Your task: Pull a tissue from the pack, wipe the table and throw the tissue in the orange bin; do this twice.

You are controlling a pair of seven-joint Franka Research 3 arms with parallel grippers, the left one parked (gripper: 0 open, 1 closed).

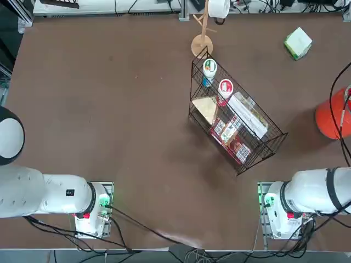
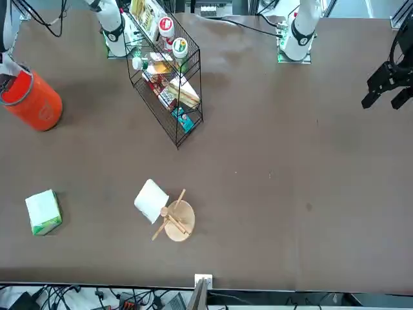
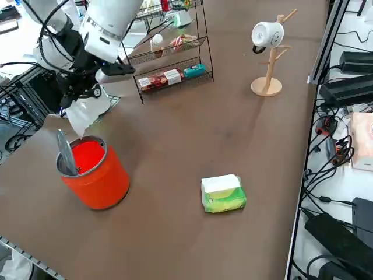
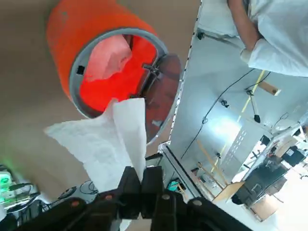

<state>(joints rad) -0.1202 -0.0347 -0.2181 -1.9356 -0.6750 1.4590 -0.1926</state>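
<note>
My right gripper (image 3: 80,100) hangs just above the orange bin (image 3: 98,172) near the table's right edge, shut on a white tissue (image 3: 86,118). In the right wrist view the fingers of the gripper (image 4: 141,174) pinch one end of the tissue (image 4: 108,144), which droops toward the open mouth of the bin (image 4: 82,29). A crumpled tissue (image 4: 108,57) lies inside the bin. The green and white pack (image 3: 223,193) lies on the dark-brown table (image 3: 192,134), apart from the bin. The top view shows the pack (image 1: 298,43) far right and the bin (image 1: 329,118) at the right edge.
A black wire basket (image 1: 236,118) of groceries stands mid-table. A wooden mug tree (image 3: 268,64) with a white mug stands at the far side. A grey flap (image 3: 65,153) sticks up from the bin's rim. A person's sleeve (image 4: 279,33) shows beyond the table.
</note>
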